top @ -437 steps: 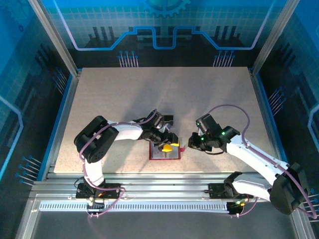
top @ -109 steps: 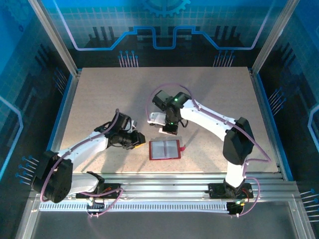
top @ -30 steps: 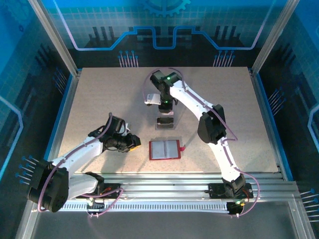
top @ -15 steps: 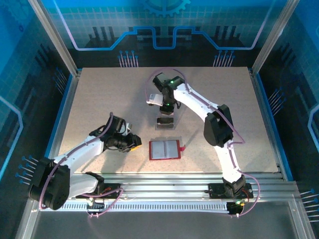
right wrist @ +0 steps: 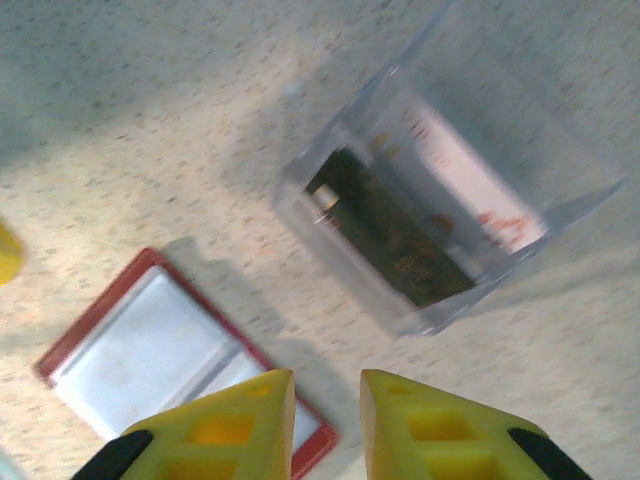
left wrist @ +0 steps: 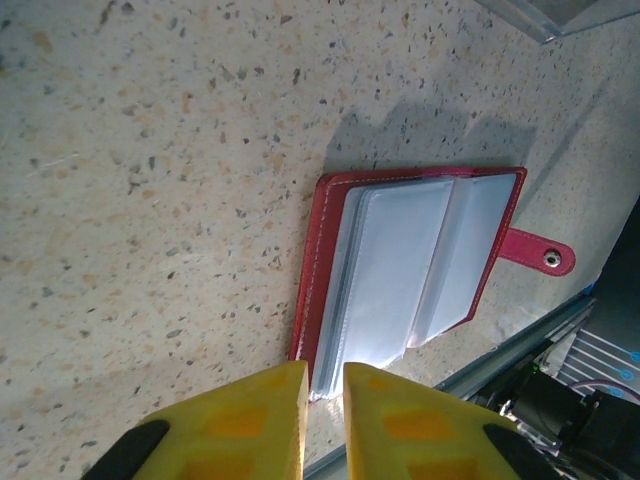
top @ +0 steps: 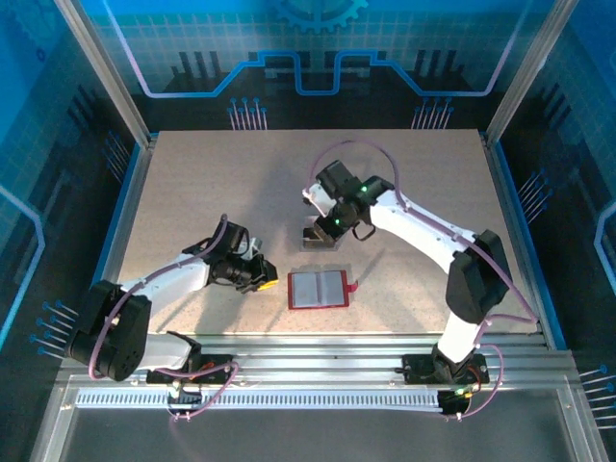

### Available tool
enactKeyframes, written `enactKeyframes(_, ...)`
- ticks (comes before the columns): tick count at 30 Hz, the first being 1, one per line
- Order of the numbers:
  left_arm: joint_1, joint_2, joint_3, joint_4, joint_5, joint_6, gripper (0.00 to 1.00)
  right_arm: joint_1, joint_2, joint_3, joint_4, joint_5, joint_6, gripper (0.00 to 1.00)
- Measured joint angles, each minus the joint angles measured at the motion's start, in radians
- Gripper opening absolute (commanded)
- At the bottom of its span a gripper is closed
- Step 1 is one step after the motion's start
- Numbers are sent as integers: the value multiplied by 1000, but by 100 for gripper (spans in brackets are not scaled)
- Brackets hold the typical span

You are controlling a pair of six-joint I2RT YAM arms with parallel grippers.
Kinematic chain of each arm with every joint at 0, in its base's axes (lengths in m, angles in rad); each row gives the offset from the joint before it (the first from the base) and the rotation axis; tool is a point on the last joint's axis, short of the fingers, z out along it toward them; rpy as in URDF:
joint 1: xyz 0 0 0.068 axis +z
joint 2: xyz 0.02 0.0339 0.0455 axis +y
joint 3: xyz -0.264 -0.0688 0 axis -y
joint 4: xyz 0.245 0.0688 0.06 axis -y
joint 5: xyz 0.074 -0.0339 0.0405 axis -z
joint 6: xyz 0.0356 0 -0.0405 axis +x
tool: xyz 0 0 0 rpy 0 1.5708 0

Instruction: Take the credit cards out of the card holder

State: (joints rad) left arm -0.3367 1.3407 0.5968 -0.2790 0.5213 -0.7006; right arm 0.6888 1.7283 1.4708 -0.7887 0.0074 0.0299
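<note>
- From overhead, the card holder (top: 319, 288) lies open and flat on the counter (top: 192, 183) at lower centre. My left claw (top: 261, 279) is to its left, and the clear box (top: 323, 241) sits above it under my right claw (top: 325, 223).
- My left wrist view adds the red tab (left wrist: 525, 248), its pale snap button (left wrist: 552, 259) and the pale grey pockets (left wrist: 400, 270).
- My right wrist view shows a dark card (right wrist: 385, 232) and a pale card (right wrist: 465, 185) inside the box. The reddish print is too blurred to read.
- My left claw is almost pressed together and pinches nothing. My right claw is slightly spread and empty.
</note>
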Motion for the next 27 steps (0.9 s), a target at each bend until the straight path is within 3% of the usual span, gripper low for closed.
enactKeyframes(11, -31, 98, 28, 47, 53, -4, 6, 124, -141, -252, 167, -145, 478, 19)
enactKeyframes(16, -56, 130, 31, 65, 56, -7, 3, 143, -162, -397, 337, -229, 654, 18)
enactKeyframes(20, -73, 132, 31, 87, 56, -10, 1, 143, -162, -498, 467, -280, 767, 17)
enactKeyframes(27, -114, 139, 29, 121, 45, -34, 0, 144, -118, -523, 582, -322, 855, 17)
